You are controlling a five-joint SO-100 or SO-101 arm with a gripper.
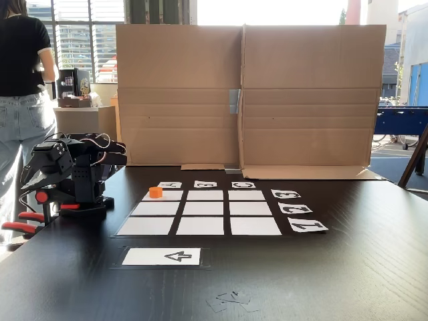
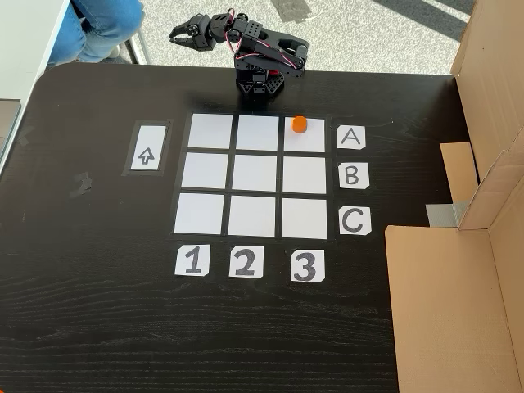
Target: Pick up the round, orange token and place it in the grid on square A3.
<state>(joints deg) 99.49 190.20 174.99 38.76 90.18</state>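
Note:
The round, orange token (image 2: pixel 300 124) stands upright on the grid (image 2: pixel 255 174), in the corner cell beside label A and above label 3, which is square A3 (image 2: pixel 307 139). It sits near that cell's edge closest to the arm. In the other fixed view the token (image 1: pixel 156 192) is on the far left cell (image 1: pixel 167 196). My gripper (image 2: pixel 182 33) is folded back past the table edge, well apart from the token. Its jaws are shut with nothing between them. The arm (image 1: pixel 73 167) rests at the table's left.
A tall cardboard wall (image 1: pixel 247 93) closes the far side of the table. A white card with a black arrow (image 1: pixel 162 256) lies in front of the grid. Red clamps (image 1: pixel 20 227) hold the arm base. A person in jeans (image 1: pixel 23 100) stands behind the arm.

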